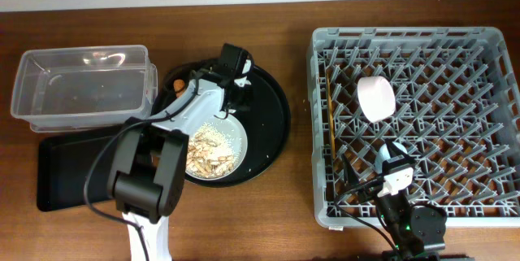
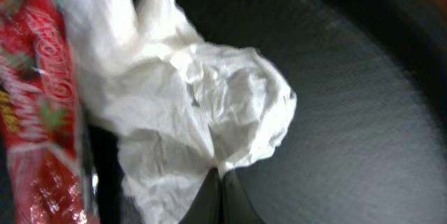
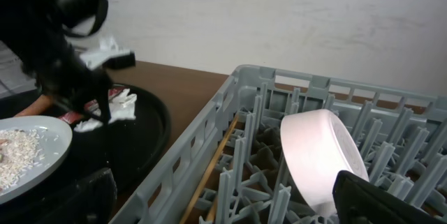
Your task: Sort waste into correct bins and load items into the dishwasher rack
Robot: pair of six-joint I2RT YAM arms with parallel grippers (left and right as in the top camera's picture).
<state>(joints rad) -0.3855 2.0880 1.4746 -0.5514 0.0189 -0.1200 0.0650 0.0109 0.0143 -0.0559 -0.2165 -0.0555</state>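
A brown wooden table (image 1: 292,212) stands against a pale wall, and the big grey dishwasher rack (image 1: 487,123) fills its right side. A small white bowl (image 1: 376,98) rests tilted among the pegs toward the rack's back left, and thin wooden chopsticks (image 3: 222,148) lie down between the pegs along the rack's left wall. The right gripper (image 3: 223,182) hangs over the front part of the rack, near the bowl, with its dark fingers (image 3: 391,196) spread wide and nothing between them. To the left of the rack sits a large round black tray (image 1: 276,123). A white plate (image 1: 236,135) on the tray's front left holds loose rice and beige food scraps (image 1: 207,151). The left arm reaches across the plate toward the back of the tray. In its wrist view the left gripper (image 2: 221,185) has its fingers pressed together at the lower edge of the crumpled tissue (image 2: 209,98), and they seem to nip a fold of it. The tissue lies on the tray floor, touching the red wrapper (image 2: 35,105) beside it. A short orange stick (image 1: 177,87) lies at the tray's back left rim. Farther left, a clear plastic tub (image 1: 81,82) sits at the back of the table, and a shallow black rectangular tray (image 1: 69,171) lies just in front of it, partly under the left arm.
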